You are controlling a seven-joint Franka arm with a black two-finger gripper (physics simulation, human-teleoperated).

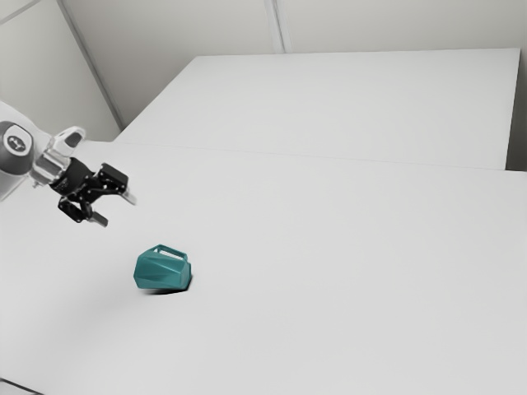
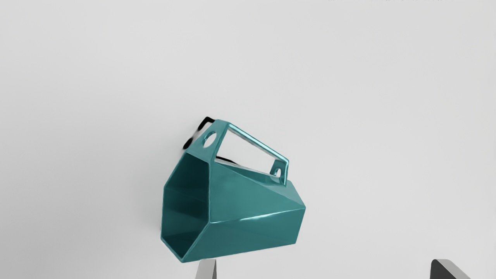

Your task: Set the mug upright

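Exterior view, left to right: thin dark line (image 1: 20, 386) in the bottom-left corner, white arm (image 1: 16, 148) at the left edge, black fingers (image 1: 100, 220) spread wide and apart from the teal mug (image 1: 160, 271), which lies on its side left of bottom centre, handle (image 2: 259, 142) along its upper side. White worktop (image 1: 329, 280) runs across the frame, second white surface (image 1: 370, 99) beyond it toward upper right, off-white walls (image 1: 140, 33) behind. Arm cut off at left, mug interior dark, can't tell what the line is.

The arm (image 1: 18, 146) reaches in from the exterior view's left, jaws spread apart.
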